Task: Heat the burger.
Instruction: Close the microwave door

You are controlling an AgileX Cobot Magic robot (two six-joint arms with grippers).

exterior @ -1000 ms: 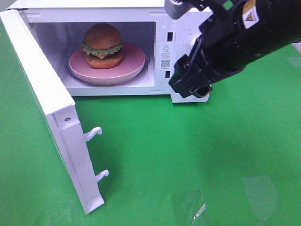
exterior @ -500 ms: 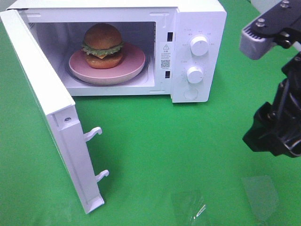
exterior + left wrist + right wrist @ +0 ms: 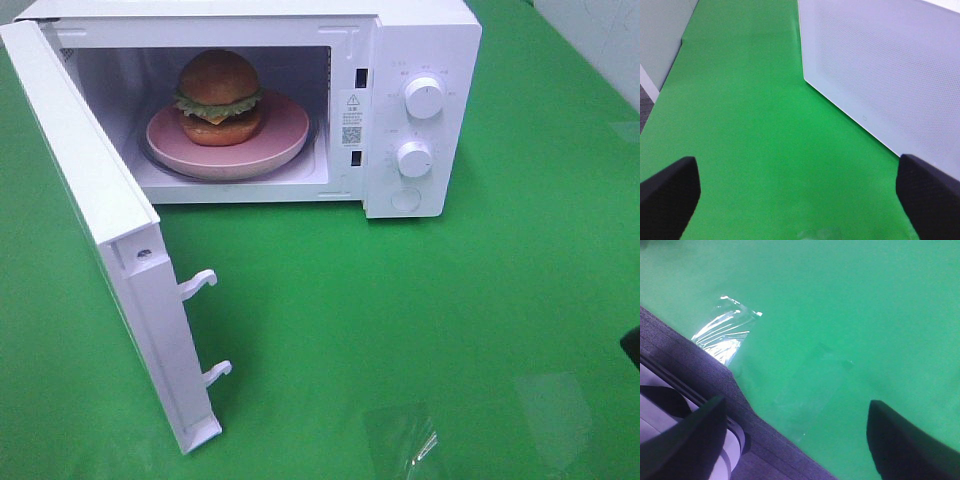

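1. Left claw (image 3: 799, 200): seen only from its own wrist camera. We record its two black fingertips (image 3: 667, 192) as spread wide apart with nothing between them, hanging above the green counter (image 3: 750, 125), just beside the outer face of the door (image 3: 890, 75).

2. Door (image 3: 110, 230): white, swung fully open to the left of the microwave, with its free edge toward the near side. Two white latch hooks (image 3: 200, 282) project from that edge.

3. Burger (image 3: 219, 95): brown domed bun, green lettuce, red-orange filling. We place it inside the oven cavity, upright on the pink plate (image 3: 285, 135), a little left of the plate's middle.

4. Microwave (image 3: 425, 40): white, at the far side of the counter. Its control panel, right of the cavity, carries an upper knob (image 3: 424, 97) and a lower knob (image 3: 414, 158).

5. Clear film patches (image 3: 400, 440): shiny and flat on the counter at the near right. One also shows in the right wrist view (image 3: 722, 335).

6. Right claw (image 3: 797, 440): we note both dark fingertips (image 3: 905, 440) standing well apart and gripping nothing, above the counter near the film patches. In the high view we cannot make out the claw itself.
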